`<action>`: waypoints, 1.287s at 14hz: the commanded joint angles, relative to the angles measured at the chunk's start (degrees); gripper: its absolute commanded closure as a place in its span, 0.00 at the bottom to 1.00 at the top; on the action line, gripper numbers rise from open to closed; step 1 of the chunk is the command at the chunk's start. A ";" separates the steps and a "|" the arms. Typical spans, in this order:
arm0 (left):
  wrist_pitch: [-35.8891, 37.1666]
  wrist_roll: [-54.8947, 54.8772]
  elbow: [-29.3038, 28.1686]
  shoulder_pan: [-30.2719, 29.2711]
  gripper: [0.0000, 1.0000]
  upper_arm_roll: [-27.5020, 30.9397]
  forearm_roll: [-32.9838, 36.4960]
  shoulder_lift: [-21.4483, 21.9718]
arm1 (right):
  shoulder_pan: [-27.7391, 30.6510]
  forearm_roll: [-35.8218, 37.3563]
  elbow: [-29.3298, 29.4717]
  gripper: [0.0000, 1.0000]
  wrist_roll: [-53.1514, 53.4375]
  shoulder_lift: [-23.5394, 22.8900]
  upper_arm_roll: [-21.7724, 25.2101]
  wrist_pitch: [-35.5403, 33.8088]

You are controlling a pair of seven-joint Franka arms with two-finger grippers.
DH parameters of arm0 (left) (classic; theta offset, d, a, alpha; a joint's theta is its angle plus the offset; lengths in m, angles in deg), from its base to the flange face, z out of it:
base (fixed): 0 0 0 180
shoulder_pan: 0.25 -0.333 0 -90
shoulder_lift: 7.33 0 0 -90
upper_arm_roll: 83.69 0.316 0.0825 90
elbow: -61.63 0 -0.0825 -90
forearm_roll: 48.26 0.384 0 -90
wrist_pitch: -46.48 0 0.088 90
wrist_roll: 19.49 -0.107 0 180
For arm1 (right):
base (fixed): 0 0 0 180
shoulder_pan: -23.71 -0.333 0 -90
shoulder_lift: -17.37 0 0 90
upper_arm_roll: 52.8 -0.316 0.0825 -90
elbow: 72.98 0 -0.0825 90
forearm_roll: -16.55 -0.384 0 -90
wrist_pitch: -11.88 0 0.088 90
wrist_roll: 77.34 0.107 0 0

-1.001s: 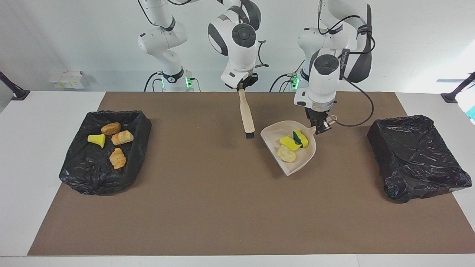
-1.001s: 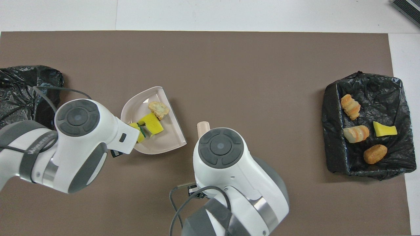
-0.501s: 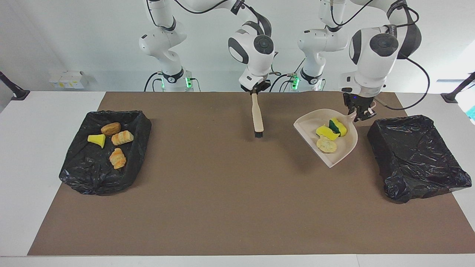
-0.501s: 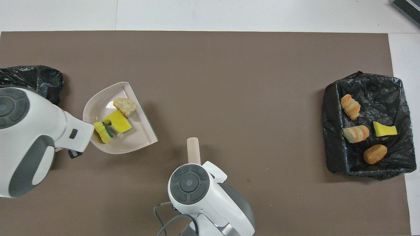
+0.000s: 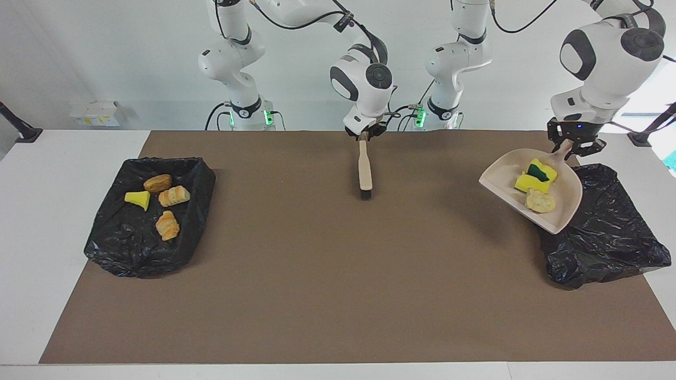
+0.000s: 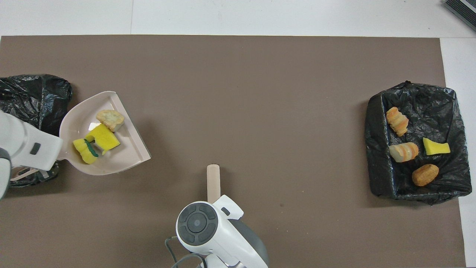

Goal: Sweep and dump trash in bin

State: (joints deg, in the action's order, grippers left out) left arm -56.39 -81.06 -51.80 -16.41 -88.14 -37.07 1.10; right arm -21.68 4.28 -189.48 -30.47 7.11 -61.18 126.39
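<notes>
With the left gripper [image 5: 573, 143] clamping the dustpan [image 5: 560, 214] handle over the bin [image 5: 607, 232] edge, early tilting could spill trash [image 5: 534, 182]; the right gripper [image 5: 364, 136] holds the brush [image 5: 364, 171].

No text, label, brand, number or sign can be read anywhere in either view.
</notes>
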 commanded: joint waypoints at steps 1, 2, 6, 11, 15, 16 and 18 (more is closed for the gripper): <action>-0.22 -8.35 3.56 -5.80 1.00 -0.82 -0.03 -1.31 | 0.31 1.55 2.14 0.00 2.00 1.21 0.02 -3.66; -1.79 -9.60 4.18 -7.38 1.00 -0.91 -0.03 -1.75 | 0.83 1.55 3.72 0.00 1.91 1.39 0.20 -5.95; -5.23 -18.81 6.71 -12.39 1.00 -0.82 1.02 -3.50 | 6.01 1.55 8.82 0.00 -0.37 4.72 0.20 -13.78; -15.58 -26.05 8.66 -15.66 1.00 -0.82 8.65 -7.98 | 14.53 1.64 16.54 0.00 -11.00 7.45 0.55 -25.55; -20.62 -25.18 11.12 -15.83 1.00 -0.91 16.83 -12.55 | 23.66 2.77 21.83 0.00 -21.95 9.29 0.64 -31.36; -20.62 -24.48 11.82 -15.40 1.00 -0.91 17.37 -13.35 | 26.12 3.82 22.97 0.00 -26.52 9.73 0.64 -32.68; -20.36 -24.38 12.09 -15.13 1.00 -0.91 19.90 -13.79 | 30.52 6.98 24.30 0.00 -34.62 10.17 0.73 -34.09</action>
State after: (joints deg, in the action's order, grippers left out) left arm -76.65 -105.93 -41.81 -31.41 -88.67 -20.11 -11.45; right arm 5.09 8.69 -166.68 -58.56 16.88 -59.75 94.06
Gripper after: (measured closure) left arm 0.687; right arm 0.000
